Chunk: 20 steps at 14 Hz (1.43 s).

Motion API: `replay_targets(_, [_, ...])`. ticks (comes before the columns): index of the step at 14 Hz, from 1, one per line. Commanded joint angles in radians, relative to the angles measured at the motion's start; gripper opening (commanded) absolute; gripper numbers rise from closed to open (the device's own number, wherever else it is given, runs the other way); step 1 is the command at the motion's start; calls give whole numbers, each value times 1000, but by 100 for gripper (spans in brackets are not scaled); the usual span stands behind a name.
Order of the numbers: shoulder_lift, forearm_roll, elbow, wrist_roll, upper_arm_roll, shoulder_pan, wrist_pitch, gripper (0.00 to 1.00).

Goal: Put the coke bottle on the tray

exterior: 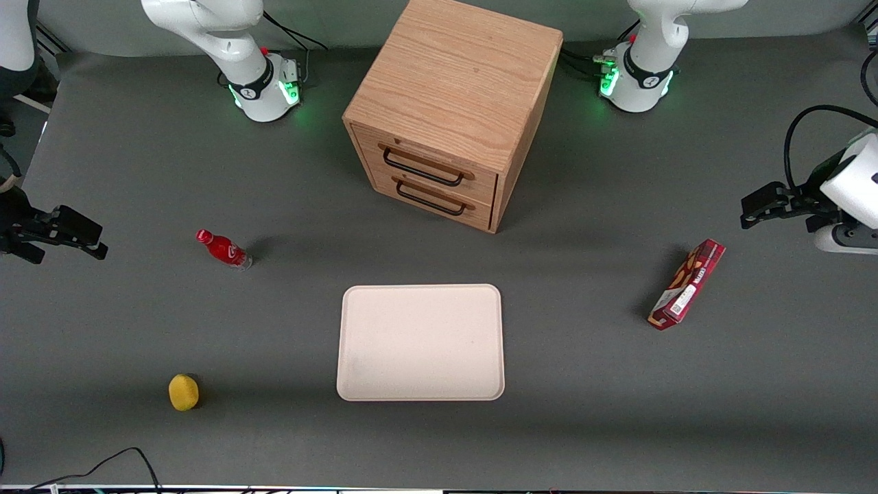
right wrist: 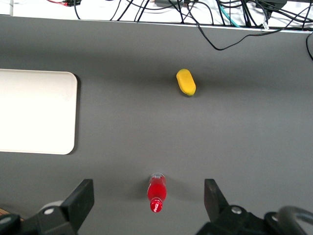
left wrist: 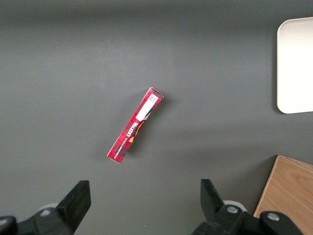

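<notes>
Coke bottle (exterior: pixel 223 249) upright on grey surface (exterior: pixel 137 171), apart from tray (exterior: pixel 420 342), toward working arm's end, farther from front cam than tray & yellow lemon-like item (exterior: pixel 184 392); seen between tool's tips in wrist view (right wrist: pixel 156 192). Tool (exterior: pixel 81 233) w/ fingers wide apart, near surface edge, clear of bottle; wooden 2-drawer cabinet (exterior: pixel 449 110) farther back; red snack box (exterior: pixel 687 284) toward parked arm's end.

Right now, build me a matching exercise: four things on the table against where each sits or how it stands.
1. small red coke bottle
2. cream rectangular tray
3. yellow lemon-shaped object
4. right arm's hand

A. nearest the front camera
B. open, at the working arm's table edge
C. in front of the wooden drawer cabinet
D. upright, between the hand and tray

Pairs: 1-D, 2-C, 3-A, 4-B
</notes>
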Motion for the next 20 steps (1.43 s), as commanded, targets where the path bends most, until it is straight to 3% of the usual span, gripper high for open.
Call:
replay_targets(1, [9, 19, 25, 21, -2, -4, -19, 100])
replay_targets(20, [22, 16, 27, 27, -4, -1, -19, 100])
